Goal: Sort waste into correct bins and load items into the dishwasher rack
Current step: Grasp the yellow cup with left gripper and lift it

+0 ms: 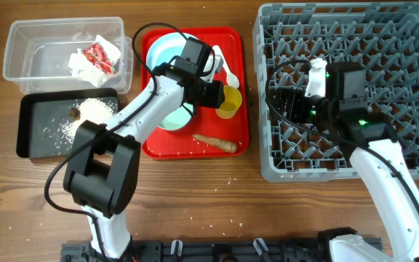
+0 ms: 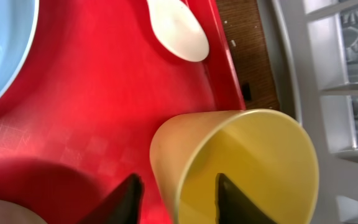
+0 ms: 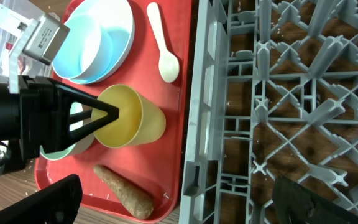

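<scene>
My left gripper (image 1: 220,93) is partly open, closing, and straddles the wall of the small yellow cup (image 2: 247,162), one finger inside and one outside (image 2: 176,183). The cup (image 1: 228,103) stands on the red serving tray (image 1: 151,149) with the light blue bowl (image 1: 162,49), pale green bowl (image 1: 172,116), white spoon (image 1: 228,69) and carrot-like root (image 1: 215,143). My right gripper (image 1: 286,102) is open and empty (image 3: 185,208) above the left rim of the grey rack (image 1: 340,164). I see a light blue plate under the light blue bowl.
The clear tub (image 1: 20,65) at the back left holds the red wrapper (image 1: 100,57) and white tissue (image 1: 82,65). The black tray (image 1: 28,124) in front of it holds rice (image 1: 93,109) and a dark lump (image 1: 74,112).
</scene>
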Robot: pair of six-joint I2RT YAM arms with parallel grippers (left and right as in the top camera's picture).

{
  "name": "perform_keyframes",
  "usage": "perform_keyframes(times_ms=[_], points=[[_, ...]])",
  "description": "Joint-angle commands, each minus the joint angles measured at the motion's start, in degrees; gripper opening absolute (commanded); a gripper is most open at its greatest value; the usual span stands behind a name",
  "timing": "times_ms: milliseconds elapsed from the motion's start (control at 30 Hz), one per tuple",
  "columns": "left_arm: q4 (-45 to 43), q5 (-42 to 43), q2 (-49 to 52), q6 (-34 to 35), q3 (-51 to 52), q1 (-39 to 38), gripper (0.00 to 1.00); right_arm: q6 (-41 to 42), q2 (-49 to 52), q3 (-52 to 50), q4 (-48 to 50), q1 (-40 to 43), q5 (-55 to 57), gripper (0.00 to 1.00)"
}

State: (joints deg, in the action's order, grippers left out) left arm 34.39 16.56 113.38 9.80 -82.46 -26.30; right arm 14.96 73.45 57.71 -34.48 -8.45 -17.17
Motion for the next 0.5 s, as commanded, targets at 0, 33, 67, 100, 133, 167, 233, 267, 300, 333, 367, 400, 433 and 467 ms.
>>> perform_keyframes(times_ms=[0, 33, 67, 100, 133, 167, 233, 267, 300, 333, 367, 400, 433, 467], points=[[-0.59, -0.57, 0.98, -0.31, -0.04, -0.13, 0.24, 0.20, 0.39, 1.05, 0.13, -0.15, -0.76, 1.00], [-0.74, -0.57, 1.20, -0.31, -0.04, -0.13, 0.20, 0.22, 0.39, 1.05, 0.11, -0.15, -0.76, 1.00], [-0.87, -0.55, 1.77, -0.31, -0.04, -0.13, 0.17, 0.24, 0.39, 1.05, 0.09, -0.15, -0.76, 1.00], [-0.85, -0.55, 2.05, -0.31, -0.04, -0.13, 0.12, 0.22, 0.39, 1.05, 0.09, -0.15, -0.76, 1.00], [-0.83, -0.55, 2.47, -0.31, -0.04, -0.13, 0.09, 0.24, 0.39, 1.05, 0.09, -0.15, -0.76, 1.00], [-0.81, -0.55, 2.80, -0.28, -0.04, -0.13, 0.04, 0.24, 0.39, 1.05, 0.11, -0.15, -0.76, 1.00], [-0.87, -0.52, 3.04, 1.18, -0.07, -0.11, 0.04, 0.79, 0.39, 1.05, 0.13, -0.15, -0.76, 1.00], [-1.05, -0.24, 2.75, 2.86, -0.09, 0.24, 0.04, 2.27, 0.39, 1.05, 0.22, -0.15, -0.79, 1.00], [-1.05, 0.68, 2.34, 4.22, -0.09, 0.70, 0.04, 3.13, 0.39, 1.05, 0.55, -0.15, -1.14, 1.00], [-1.03, 3.93, 1.60, 4.61, -0.11, 1.64, 0.04, 3.15, 0.39, 1.05, 1.29, -0.15, -2.43, 1.00], [-1.07, 8.94, 0.63, 4.61, -0.13, 3.13, 0.04, 3.02, 0.39, 1.05, 2.97, -0.15, -5.11, 1.00], [-1.05, 15.91, -0.55, 4.63, -0.17, 5.40, 0.04, 2.99, 0.39, 1.05, 4.81, -0.15, -7.78, 1.00], [-1.05, 24.22, -1.55, 4.63, -0.17, 8.02, 0.04, 2.82, 0.39, 1.05, 6.82, -0.15, -10.54, 1.00], [-1.05, 31.19, -2.03, 4.61, -0.17, 10.01, 0.04, 1.90, 0.39, 1.05, 8.59, -0.15, -13.25, 1.00]])
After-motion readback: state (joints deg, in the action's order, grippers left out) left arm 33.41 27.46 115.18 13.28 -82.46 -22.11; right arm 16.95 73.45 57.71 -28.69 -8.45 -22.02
